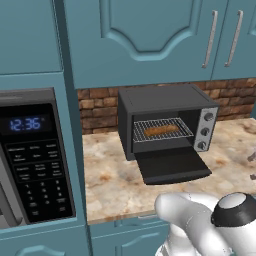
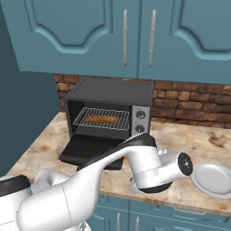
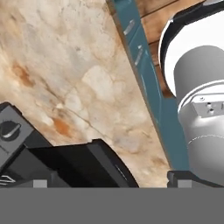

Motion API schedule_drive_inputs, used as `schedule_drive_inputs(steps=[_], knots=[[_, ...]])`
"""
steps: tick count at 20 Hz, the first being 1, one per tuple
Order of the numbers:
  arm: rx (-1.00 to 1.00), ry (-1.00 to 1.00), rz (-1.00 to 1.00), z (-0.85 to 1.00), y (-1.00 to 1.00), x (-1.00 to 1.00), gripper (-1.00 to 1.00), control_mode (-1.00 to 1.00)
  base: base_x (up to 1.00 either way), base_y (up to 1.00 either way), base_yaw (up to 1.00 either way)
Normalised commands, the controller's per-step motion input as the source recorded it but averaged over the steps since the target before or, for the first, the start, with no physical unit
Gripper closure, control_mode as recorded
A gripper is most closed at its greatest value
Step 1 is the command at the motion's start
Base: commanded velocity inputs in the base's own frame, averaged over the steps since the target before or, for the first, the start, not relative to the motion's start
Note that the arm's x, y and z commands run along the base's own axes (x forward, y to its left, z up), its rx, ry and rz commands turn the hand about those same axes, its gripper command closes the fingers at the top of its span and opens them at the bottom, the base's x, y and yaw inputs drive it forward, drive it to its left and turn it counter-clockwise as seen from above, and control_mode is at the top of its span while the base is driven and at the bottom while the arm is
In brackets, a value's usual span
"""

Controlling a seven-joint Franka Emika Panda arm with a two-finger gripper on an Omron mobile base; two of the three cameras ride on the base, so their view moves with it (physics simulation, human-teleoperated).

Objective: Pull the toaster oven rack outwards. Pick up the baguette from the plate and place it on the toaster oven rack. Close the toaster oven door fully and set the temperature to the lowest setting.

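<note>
Two steps done: the rack is seen drawn out and the loaf is seen laid on it; judged from this, the door and the dial are what is left.
Gripper (image 3: 109, 183): the two dark tips are seen far apart at the bottom of the hand view, so the claw is judged wide open, with nothing held between them.
Arm: it is seen folded low over the front edge of the counter in the right base view, the hand turned down toward the stone.
Plate (image 2: 212, 178): a white plate is seen bare at the right end of the counter, well apart from the oven.
Toaster oven door (image 1: 171, 169): it is seen dropped flat onto the counter in front of the cavity, fully open; closing is judged the next step.
Toaster oven rack (image 1: 162, 130): the silver grid is seen reaching to the mouth of the cavity.
Baguette (image 1: 161, 130): the golden-brown loaf is seen lying lengthwise on the rack, near its middle.
Toaster oven (image 1: 165, 100): three round knobs are seen on the silver panel at its right; which one sets temperature cannot be told.
Counter (image 1: 110, 185): beige marbled stone with rust-coloured patches.
Room: a red-brick backsplash is seen behind the oven, teal cabinets with silver handles above, and a black microwave (image 1: 32, 160) with blue clock digits built in at the left.
</note>
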Motion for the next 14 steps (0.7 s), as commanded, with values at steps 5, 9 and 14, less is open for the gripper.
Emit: schedule_drive_inputs(steps=[5, 9, 14], knots=[[0.07, 0.06, 0.05, -0.37, 0.0, 0.23, -1.0, -1.0, 0.0, 0.0, 0.0], [0.07, 0.06, 0.05, -0.29, 0.0, 0.28, -1.0, -1.0, 0.0, 0.0, 0.0], [0.07, 0.05, 0.04, -0.23, 0.0, 0.26, -1.0, -1.0, 0.0, 0.0, 0.0]])
